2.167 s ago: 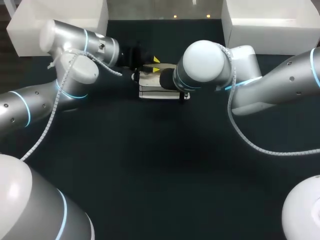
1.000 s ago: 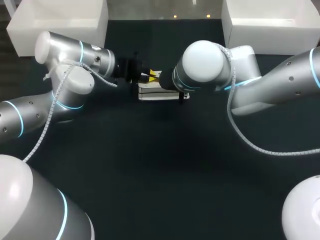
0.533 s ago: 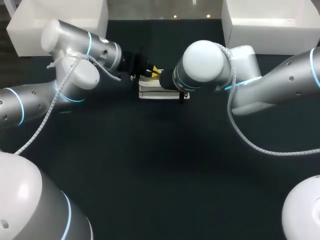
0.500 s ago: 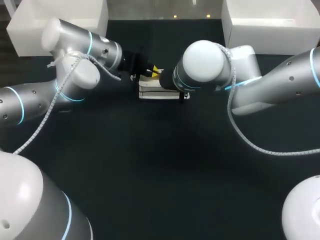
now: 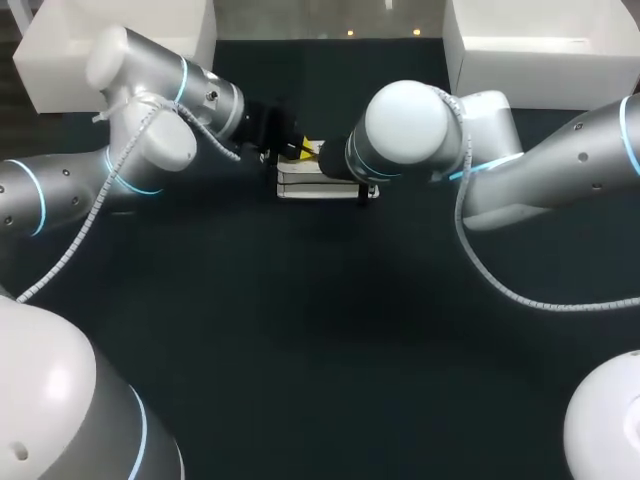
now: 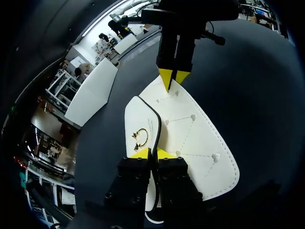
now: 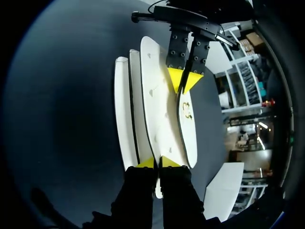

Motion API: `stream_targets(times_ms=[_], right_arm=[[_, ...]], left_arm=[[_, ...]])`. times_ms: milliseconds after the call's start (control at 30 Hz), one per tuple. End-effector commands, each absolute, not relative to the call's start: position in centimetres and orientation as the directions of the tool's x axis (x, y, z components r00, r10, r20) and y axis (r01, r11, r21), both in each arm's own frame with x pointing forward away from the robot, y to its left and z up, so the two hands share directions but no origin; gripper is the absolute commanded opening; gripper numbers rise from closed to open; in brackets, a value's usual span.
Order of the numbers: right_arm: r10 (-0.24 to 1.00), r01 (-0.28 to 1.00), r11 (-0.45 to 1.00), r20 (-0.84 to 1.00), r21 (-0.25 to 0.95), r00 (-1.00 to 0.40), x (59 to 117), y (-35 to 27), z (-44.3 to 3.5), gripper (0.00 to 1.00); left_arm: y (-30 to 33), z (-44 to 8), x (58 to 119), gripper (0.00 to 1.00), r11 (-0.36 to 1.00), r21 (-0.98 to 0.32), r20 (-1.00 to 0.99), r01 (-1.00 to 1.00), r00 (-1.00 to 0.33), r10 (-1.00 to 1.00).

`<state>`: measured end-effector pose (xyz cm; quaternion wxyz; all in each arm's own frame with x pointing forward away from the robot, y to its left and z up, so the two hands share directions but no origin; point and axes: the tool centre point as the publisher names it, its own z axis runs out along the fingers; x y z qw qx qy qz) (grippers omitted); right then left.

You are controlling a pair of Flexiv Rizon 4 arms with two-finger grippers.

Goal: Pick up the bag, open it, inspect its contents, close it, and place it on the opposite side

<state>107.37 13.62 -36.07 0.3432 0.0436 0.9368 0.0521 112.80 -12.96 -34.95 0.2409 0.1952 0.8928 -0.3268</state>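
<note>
While the dark table (image 5: 320, 340) has the white bag (image 6: 195, 138) at its far middle, our left hand (image 6: 153, 153) grasps its black-edged flap (image 6: 139, 117) beside the gold clasp (image 6: 139, 138), and our right hand (image 7: 156, 162) pinches the opposite end.

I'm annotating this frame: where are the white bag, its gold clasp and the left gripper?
white bag (image 6: 200, 138), left wrist view, on its stitched flap.
gold clasp (image 6: 139, 138), left wrist view, on its ring.
left gripper (image 6: 152, 153), left wrist view, midway between its yellow fingertips.
</note>
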Motion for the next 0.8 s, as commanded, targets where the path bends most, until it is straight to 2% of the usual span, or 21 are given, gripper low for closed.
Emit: stream_targets(times_ms=[33,400,433,467,533,633,700,733,800], right_arm=[[0.119,0.046,0.991,-0.641,0.129,-0.758,107.4,13.6,-36.2,0.0],[0.119,0.046,0.991,-0.641,0.129,-0.758,107.4,13.6,-36.2,0.0],[0.119,0.046,0.991,-0.641,0.129,-0.758,107.4,13.6,-36.2,0.0],[0.119,0.046,0.991,-0.641,0.129,-0.758,107.4,13.6,-36.2,0.0],[0.119,0.046,0.991,-0.641,0.129,-0.758,107.4,13.6,-36.2,0.0],[0.119,0.046,0.991,-0.641,0.129,-0.758,107.4,13.6,-36.2,0.0],[0.119,0.046,0.991,-0.641,0.129,-0.758,107.4,13.6,-36.2,0.0],[0.119,0.046,0.991,-0.641,0.129,-0.758,107.4,13.6,-36.2,0.0],[0.119,0.046,0.991,-0.641,0.129,-0.758,107.4,13.6,-36.2,0.0]], left_arm=[[-12.9,-35.8,113.2,0.0,0.699,-0.502,-0.567,0.51,-0.804,0.18],[-14.1,-34.7,111.5,0.0,0.667,-0.499,-0.59,0.554,-0.781,0.207],[-14.0,-34.8,111.6,0.03,0.668,-0.498,-0.59,0.554,-0.78,0.207],[-13.9,-34.8,111.8,0.21,0.672,-0.497,-0.59,0.549,-0.782,0.202],[-13.7,-34.7,112.1,0.4,0.676,-0.503,-0.59,0.539,-0.786,0.187],[-13.7,-34.2,112.2,0.36,0.676,-0.503,-0.598,0.538,-0.782,0.177],[-13.9,-33.9,112.1,0.17,0.676,-0.499,-0.603,0.542,-0.778,0.178],[-14.1,-33.9,112.1,0.01,0.679,-0.493,-0.605,0.544,-0.775,0.181],[-14.4,-34.1,112.0,0.0,0.686,-0.483,-0.606,0.545,-0.773,0.188]])
